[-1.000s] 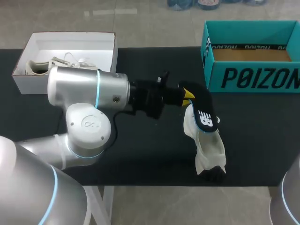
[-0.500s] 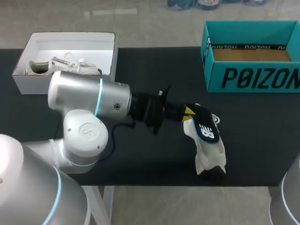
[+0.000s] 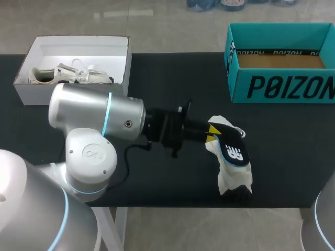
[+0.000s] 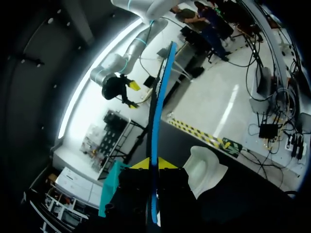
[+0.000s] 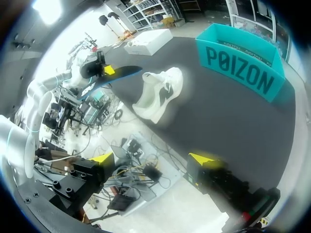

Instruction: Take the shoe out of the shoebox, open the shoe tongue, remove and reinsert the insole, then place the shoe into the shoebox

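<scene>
Black, thin insole (image 3: 233, 147) in left pincer (image 3: 211, 133)

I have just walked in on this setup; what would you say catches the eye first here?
The left tool is shut on a dark insole with a white logo, holding it over the white sneaker near the front edge of the black table. Behind it at the right stands an open teal shoebox. At the far left, a white box holds another pale shoe.
</scene>
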Controlling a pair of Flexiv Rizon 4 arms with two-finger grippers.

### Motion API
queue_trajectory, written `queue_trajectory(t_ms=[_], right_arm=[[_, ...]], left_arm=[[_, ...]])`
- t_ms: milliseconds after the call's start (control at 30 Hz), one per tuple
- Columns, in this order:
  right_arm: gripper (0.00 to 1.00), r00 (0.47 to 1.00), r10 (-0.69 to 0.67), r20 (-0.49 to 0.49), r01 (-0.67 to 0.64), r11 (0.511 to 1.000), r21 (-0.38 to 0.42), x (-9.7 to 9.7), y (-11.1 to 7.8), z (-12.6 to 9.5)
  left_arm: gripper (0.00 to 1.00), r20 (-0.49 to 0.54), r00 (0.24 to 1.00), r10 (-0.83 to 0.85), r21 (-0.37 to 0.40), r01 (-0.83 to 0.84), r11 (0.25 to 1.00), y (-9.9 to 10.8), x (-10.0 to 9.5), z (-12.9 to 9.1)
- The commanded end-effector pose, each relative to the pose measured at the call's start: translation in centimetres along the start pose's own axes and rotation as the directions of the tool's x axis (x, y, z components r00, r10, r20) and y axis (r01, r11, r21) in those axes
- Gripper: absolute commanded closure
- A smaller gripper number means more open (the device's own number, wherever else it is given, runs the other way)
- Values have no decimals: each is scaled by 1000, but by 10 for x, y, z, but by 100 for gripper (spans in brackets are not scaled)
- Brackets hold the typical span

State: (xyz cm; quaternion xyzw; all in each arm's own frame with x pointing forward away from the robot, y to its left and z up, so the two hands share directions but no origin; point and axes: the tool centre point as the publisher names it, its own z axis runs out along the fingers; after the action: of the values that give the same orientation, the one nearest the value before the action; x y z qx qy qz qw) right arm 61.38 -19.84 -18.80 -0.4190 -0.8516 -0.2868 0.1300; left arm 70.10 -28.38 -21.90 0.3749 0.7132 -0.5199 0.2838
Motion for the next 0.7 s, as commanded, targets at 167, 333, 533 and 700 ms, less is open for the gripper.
queue_trajectory(t_ms=[167, 333, 533, 700], right_arm=[[0, 993, 12, 121, 14, 979, -205, 8, -10, 0], [0, 993, 12, 121, 14, 979, -205, 8, -10, 0], [0, 993, 12, 121, 14, 979, -205, 8, -10, 0], [0, 993, 12, 121, 14, 979, -205, 8, -10, 0]], left_arm=[[100, 9, 1000, 7, 56, -7, 998, -21, -6, 13], [100, 4, 1000, 0, 145, 0, 989, -26, 0, 33], [100, -14, 1000, -24, 224, 26, 974, -21, 13, 53], [100, -34, 999, -29, 252, 36, 967, -20, 21, 64]])
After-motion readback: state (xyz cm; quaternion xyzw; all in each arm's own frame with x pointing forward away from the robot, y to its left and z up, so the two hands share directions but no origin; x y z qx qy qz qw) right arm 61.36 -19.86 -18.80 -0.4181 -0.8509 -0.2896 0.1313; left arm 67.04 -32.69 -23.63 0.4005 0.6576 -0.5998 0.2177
